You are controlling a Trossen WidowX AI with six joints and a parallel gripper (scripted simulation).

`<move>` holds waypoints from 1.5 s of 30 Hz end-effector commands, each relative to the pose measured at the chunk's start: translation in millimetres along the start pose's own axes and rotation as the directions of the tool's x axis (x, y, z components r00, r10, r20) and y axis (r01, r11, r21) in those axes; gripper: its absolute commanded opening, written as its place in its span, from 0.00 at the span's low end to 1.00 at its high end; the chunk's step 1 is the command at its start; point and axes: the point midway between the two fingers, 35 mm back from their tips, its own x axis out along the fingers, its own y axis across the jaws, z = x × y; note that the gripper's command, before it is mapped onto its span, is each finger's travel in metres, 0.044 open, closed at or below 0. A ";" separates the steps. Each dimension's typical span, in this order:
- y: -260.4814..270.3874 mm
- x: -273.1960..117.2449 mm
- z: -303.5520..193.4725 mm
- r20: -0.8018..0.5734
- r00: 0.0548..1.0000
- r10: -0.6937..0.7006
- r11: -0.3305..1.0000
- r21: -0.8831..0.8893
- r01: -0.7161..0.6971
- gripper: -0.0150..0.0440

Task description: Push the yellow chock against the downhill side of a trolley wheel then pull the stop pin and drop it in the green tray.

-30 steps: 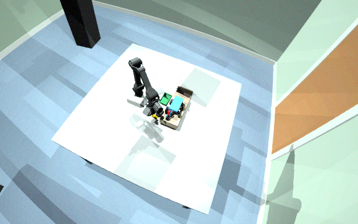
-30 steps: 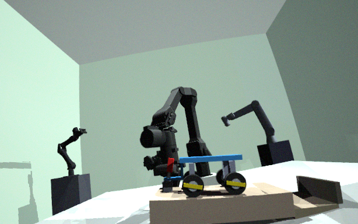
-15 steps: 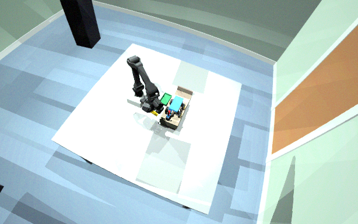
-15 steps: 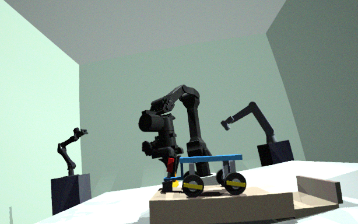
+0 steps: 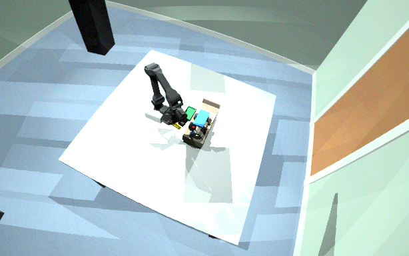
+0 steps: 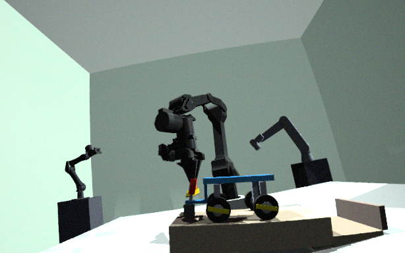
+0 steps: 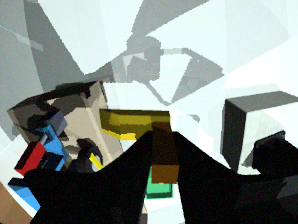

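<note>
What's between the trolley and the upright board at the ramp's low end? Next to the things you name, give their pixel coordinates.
Nothing but bare ramp (image 5: 208, 107) (image 6: 354, 226) (image 7: 90, 117); the top and exterior views show it.

High distant top view looking down, low close exterior view facing arm (image 5: 166, 87) (image 6: 220, 132) across ramp (image 5: 187, 139) (image 6: 250, 235) (image 7: 91, 117), downward wrist close-up, ramp common to all

Trolley, blue-topped (image 5: 202, 118) (image 6: 239, 178): one. Ramp (image 5: 210, 106) (image 6: 250, 235): one. Stop pin, red-headed (image 5: 193, 127) (image 6: 193, 186) (image 7: 30, 158): one. Chock, yellow (image 5: 176, 125) (image 6: 196, 192) (image 7: 135, 122): one. Tray, green (image 5: 190, 113) (image 7: 160, 190): one. Robot arms, exterior view: three. Trolley wheels, same view: four at least partly visible.
</note>
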 end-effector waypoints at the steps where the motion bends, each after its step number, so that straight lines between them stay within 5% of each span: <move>1: 1.6 -14.0 -0.4 0.000 1.000 0.012 1.000 0.006 -0.012 0.25; 12: 3.1 -25.7 -0.6 0.000 1.000 0.012 1.000 -0.016 -0.012 0.25; 23: 3.1 -25.7 -0.7 0.002 1.000 0.014 0.930 -0.366 -0.012 0.25; 45: 3.0 -25.7 -0.8 0.004 1.000 0.017 0.445 -0.895 -0.004 0.25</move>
